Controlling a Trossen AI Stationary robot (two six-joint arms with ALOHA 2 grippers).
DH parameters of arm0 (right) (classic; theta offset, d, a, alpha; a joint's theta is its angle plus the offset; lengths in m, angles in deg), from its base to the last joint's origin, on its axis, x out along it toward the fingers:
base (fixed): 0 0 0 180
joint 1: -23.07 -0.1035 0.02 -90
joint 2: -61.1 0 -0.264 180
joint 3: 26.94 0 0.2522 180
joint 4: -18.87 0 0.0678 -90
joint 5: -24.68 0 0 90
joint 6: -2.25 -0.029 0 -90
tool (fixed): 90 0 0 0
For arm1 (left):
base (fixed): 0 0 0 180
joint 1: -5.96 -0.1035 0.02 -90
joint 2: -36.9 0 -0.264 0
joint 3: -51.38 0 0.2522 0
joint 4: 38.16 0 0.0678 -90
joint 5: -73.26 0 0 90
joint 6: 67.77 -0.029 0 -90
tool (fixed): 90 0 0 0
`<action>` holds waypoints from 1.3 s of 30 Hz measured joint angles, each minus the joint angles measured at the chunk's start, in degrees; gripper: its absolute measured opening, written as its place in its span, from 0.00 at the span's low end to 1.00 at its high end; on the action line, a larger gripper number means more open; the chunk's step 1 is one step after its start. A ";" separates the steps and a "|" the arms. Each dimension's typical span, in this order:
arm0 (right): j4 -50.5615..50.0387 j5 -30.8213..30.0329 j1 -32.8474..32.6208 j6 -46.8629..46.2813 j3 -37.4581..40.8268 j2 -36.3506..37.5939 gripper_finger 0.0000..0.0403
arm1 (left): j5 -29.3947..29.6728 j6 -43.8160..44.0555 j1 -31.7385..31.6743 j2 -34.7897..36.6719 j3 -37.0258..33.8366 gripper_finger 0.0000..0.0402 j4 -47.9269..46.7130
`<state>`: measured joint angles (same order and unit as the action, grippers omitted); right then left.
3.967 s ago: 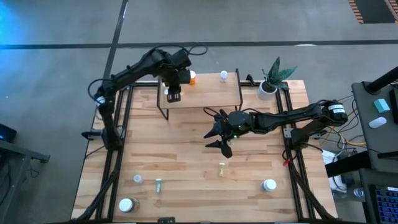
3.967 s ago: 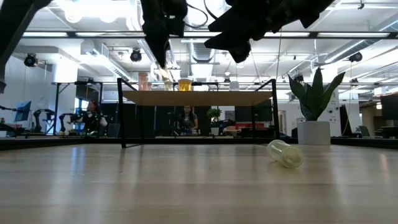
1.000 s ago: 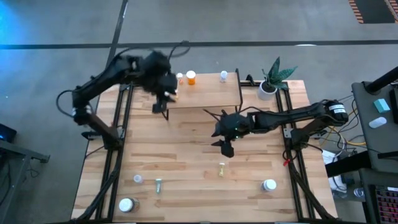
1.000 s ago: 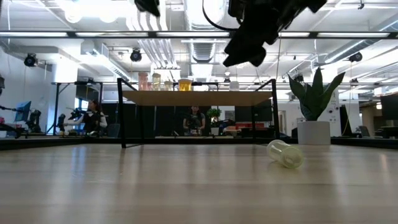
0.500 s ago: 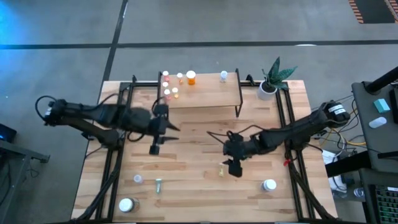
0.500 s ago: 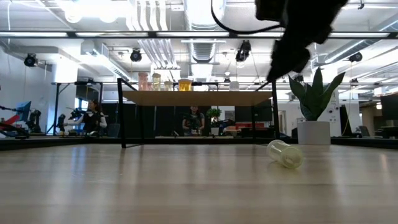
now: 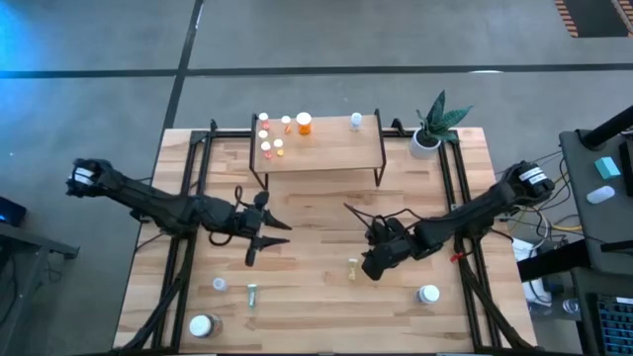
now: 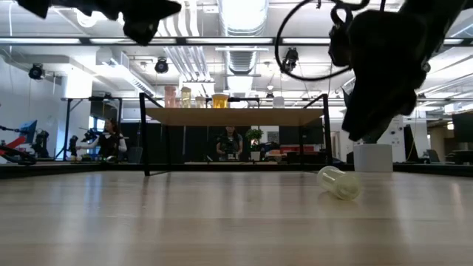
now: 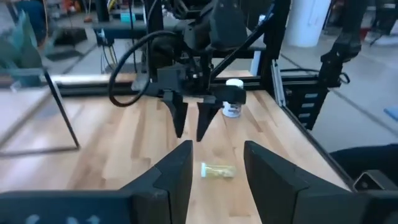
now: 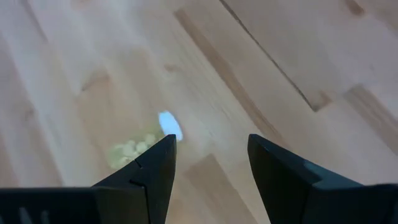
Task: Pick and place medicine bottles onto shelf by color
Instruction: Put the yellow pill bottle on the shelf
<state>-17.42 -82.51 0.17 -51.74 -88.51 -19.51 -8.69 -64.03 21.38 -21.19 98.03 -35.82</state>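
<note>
I am hovering my right gripper [image 7: 371,267], fingers parted and empty, just beside the yellow pill bottle [image 7: 352,268] lying well short of the shelf [image 7: 321,148], probably light and roll-prone, so I'm aiming across its rigid barrel.

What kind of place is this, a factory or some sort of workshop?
Most likely a robotics lab or open workshop hall. Two dark robot arms work over a wooden table on a bare concrete floor. Beyond it are exposed ceiling ducts, more equipment stands, and a person standing further back.
</note>
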 joint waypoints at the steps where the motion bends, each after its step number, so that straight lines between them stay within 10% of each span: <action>1: 0.97 0.01 -0.23 -0.63 0.09 -0.70 0.47 | 0.00 1.01 0.20 -0.50 -0.58 0.32 0.69; 39: 9.09 -0.35 -3.33 -6.83 -1.25 -10.28 0.58 | 3.22 -1.32 4.55 -2.14 0.42 0.32 -0.06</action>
<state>-8.33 -82.86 -3.16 -58.57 -89.76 -29.79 -5.47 -65.35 25.92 -23.33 98.46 -35.87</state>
